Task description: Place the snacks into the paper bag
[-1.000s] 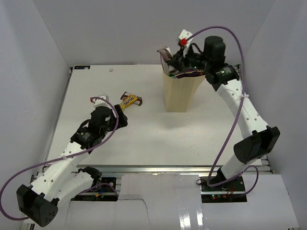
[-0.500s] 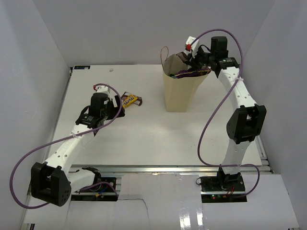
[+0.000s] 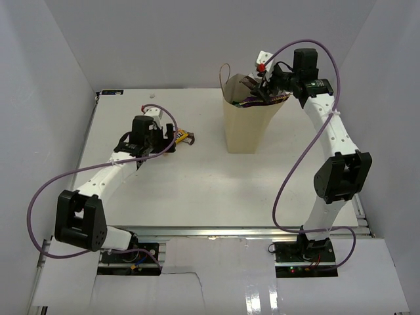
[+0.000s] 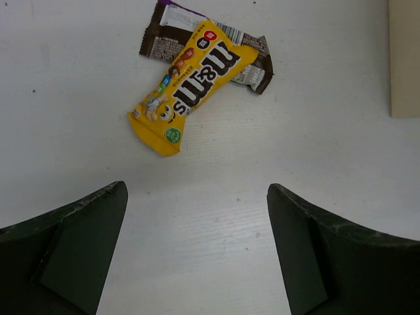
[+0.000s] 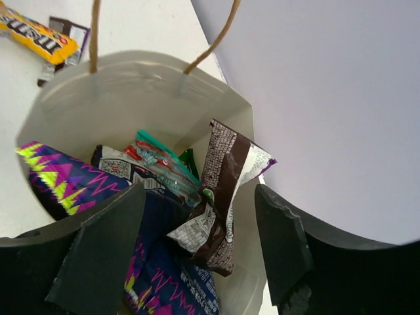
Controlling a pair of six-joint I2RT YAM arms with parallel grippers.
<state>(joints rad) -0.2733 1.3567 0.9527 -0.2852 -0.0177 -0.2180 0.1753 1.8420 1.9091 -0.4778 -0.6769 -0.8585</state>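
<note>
White table (image 3: 197, 190), pale grey walls (image 3: 164, 39), even light

One tall tan kraft paper bag (image 3: 246, 128). On the table: one yellow candy packet (image 4: 193, 82), one dark brown bar wrapper (image 4: 252, 62). Inside the bag, showing: one teal packet (image 5: 157, 154), one dark brown-and-white wrapper (image 5: 226, 177), two purple zigzag-print bags (image 5: 56, 177).

Upper centre, left wrist view: yellow packet (image 4: 190, 85) with brown lettering; dark brown bar (image 4: 257, 64) with white print; white table (image 4: 328, 164). Centre, right wrist view: tan paper bag (image 5: 131, 85); purple candy bag (image 5: 56, 177) patterned with green-yellow zigzags; teal packet (image 5: 152, 146); brown-and-white packet (image 5: 223, 184).
</note>
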